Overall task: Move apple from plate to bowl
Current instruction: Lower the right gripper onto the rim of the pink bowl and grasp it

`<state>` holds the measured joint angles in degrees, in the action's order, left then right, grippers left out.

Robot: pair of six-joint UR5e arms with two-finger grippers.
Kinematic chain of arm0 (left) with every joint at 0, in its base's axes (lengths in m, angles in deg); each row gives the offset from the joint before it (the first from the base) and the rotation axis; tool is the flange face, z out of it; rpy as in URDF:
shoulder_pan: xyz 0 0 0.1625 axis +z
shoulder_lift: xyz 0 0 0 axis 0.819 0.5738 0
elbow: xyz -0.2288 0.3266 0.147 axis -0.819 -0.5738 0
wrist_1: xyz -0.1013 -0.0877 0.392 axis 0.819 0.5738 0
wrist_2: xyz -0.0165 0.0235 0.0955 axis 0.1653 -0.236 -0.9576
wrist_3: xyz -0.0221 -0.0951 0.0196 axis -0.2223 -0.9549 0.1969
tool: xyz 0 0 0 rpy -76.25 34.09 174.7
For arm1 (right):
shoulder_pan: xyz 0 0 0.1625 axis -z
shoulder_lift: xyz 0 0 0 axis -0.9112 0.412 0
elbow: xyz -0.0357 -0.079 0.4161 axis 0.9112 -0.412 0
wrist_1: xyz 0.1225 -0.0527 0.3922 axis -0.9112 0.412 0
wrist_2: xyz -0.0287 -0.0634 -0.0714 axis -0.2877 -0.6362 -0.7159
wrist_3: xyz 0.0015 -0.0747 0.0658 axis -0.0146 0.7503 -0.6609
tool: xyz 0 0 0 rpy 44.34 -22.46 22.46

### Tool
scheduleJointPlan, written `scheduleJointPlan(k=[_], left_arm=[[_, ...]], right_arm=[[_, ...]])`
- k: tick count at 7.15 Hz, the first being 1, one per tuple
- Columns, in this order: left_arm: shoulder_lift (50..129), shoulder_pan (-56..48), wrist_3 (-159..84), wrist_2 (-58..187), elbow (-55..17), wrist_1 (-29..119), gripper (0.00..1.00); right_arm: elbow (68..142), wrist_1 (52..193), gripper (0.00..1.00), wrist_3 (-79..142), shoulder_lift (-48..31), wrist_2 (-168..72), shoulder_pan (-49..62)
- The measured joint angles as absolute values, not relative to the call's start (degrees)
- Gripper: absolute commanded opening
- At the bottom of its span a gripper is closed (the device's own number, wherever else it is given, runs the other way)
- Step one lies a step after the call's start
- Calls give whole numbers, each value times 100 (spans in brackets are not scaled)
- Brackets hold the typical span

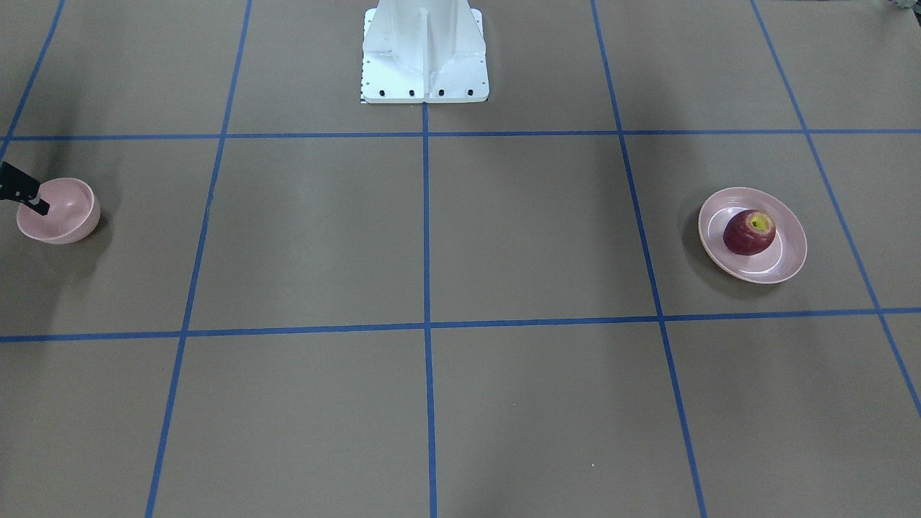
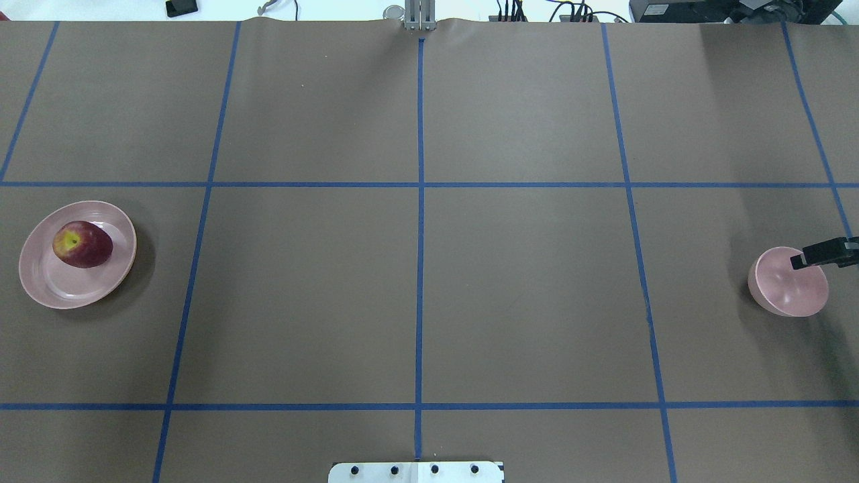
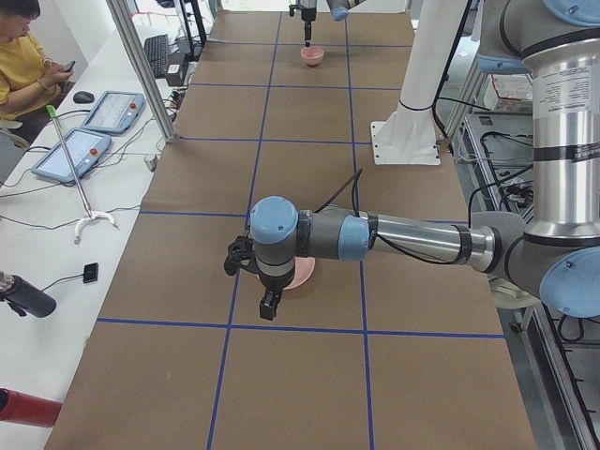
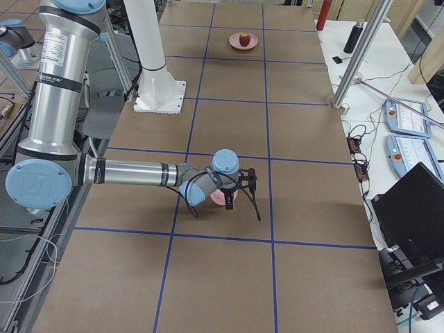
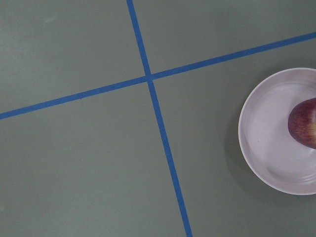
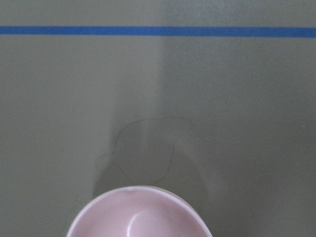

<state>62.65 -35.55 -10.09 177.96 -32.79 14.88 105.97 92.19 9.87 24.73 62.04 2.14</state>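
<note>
The apple is seen resting on the plate, well apart from the bowl across the surface. The right claw is held over the bowl, the left claw near the plate; both are open and empty.

Tape cross: blue, below the left gripper.
Operator: yellow shirt, well apart from it.
Pendants: roughly between them.

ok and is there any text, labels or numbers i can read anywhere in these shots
No text can be read in any view.
The apple, plate and bowl carry no label or marking.
Any print on the pendants beside the table is too small to read.
</note>
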Motion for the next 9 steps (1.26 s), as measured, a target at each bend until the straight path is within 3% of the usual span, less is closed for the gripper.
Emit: scheduleJointPlan(k=[1,2,7,9], left_arm=[[6262,-3555,-1009,17799,-3280,1488,98],[6259,-3554,-1008,17801,-3281,1488,98],[6235,-3555,-1006,17802,-3274,1481,98],[6213,-3555,-1002,17802,-3274,1479,98]], right_arm=[[10438,8981,4,923,2544,6144,282],[10338,8867,0,898,2597,6121,302],[10512,8876,0,822,2555,6260,278],[10666,9153,0,265,2057,6381,276]])
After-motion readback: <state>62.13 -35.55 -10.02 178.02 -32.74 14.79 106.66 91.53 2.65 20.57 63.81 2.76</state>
